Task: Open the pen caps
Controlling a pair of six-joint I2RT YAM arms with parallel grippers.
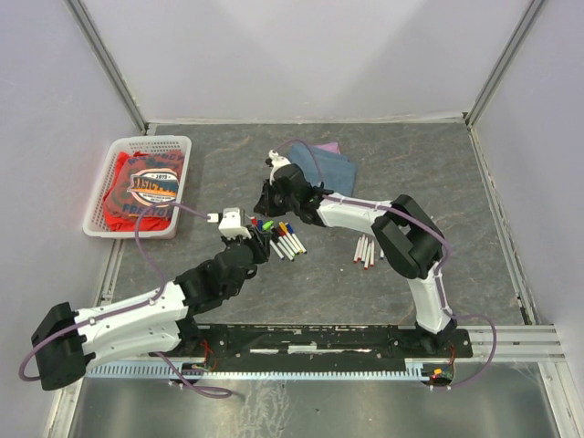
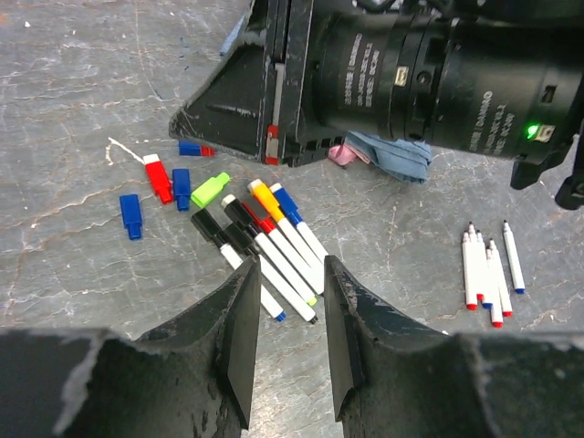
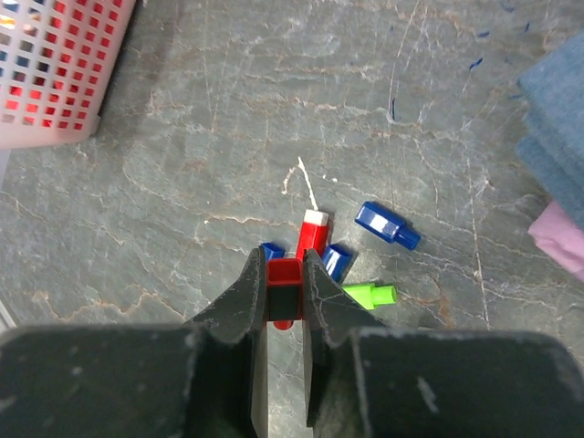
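Note:
My right gripper (image 3: 285, 285) is shut on a red pen cap (image 3: 285, 274) and holds it just above a group of loose caps: a red one (image 3: 311, 234), three blue ones (image 3: 387, 224) and a green one (image 3: 370, 296). My left gripper (image 2: 287, 306) is open and empty, just left of a bundle of capped pens (image 2: 265, 245). The same loose caps (image 2: 157, 176) lie left of that bundle. Several uncapped pens (image 2: 491, 269) lie to the right. In the top view both grippers, the left (image 1: 248, 239) and the right (image 1: 271, 203), meet at the pen bundle (image 1: 285, 240).
A white basket (image 1: 137, 187) with a red cloth stands at the left. A folded blue cloth (image 1: 324, 164) over a pink one lies behind the right gripper. The uncapped pens (image 1: 367, 249) lie beside the right arm's elbow.

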